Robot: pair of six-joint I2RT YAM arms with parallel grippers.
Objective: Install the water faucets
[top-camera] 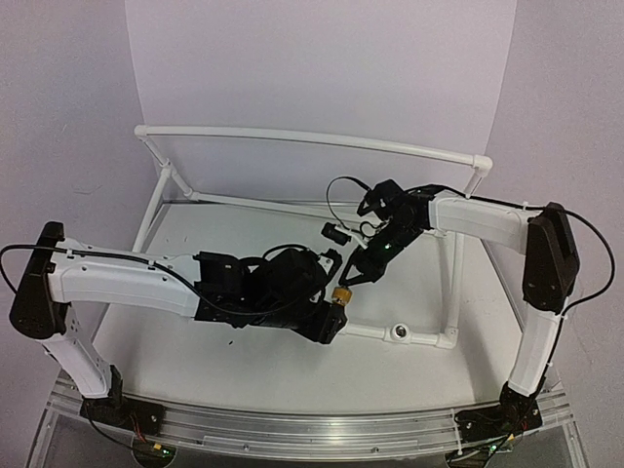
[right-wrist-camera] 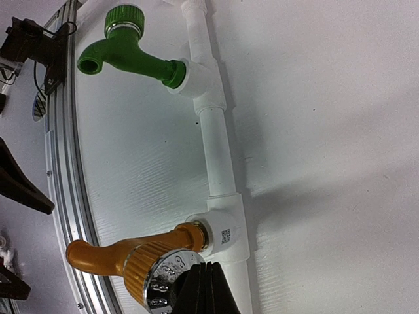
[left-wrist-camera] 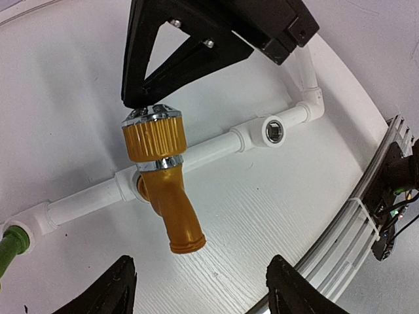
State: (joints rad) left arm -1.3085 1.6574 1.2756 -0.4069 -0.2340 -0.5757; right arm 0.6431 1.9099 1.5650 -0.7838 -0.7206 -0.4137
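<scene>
The brass-gold faucet sits screwed into the middle socket of the white pipe frame, spout pointing toward me. It also shows in the right wrist view and the top view. My right gripper is shut, its tips resting on the faucet's chrome knob cap. My left gripper is open and empty, just short of the spout. The green faucet sits in the neighbouring socket; my left arm hides it in the top view.
An empty socket faces out near the frame's corner, also seen from above. The frame's tall rails stand at the back and sides. The table's aluminium front edge is close behind my left gripper.
</scene>
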